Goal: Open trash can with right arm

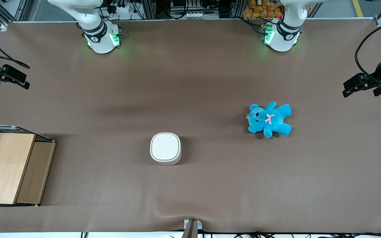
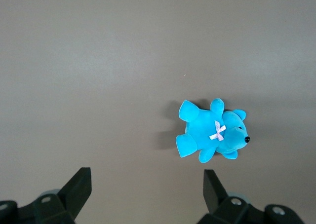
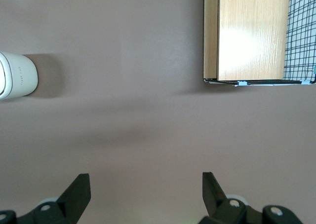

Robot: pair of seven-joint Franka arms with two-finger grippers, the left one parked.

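Note:
The trash can [image 1: 165, 148], a small cream-white rounded-square tub, stands near the middle of the brown table with its lid down flat. The right wrist view catches only part of the trash can's side [image 3: 18, 76]. My right gripper [image 1: 18, 79] hangs well above the table at the working arm's end, far from the can and farther from the front camera than the wooden box. In the wrist view the gripper [image 3: 146, 182] is open, with bare table between its black fingertips [image 3: 81, 185].
A wooden box with wire mesh [image 1: 8, 167] [image 3: 247, 34] stands at the working arm's end of the table. A blue teddy bear [image 1: 270, 119] [image 2: 210, 132] lies toward the parked arm's end, a little farther from the front camera than the can.

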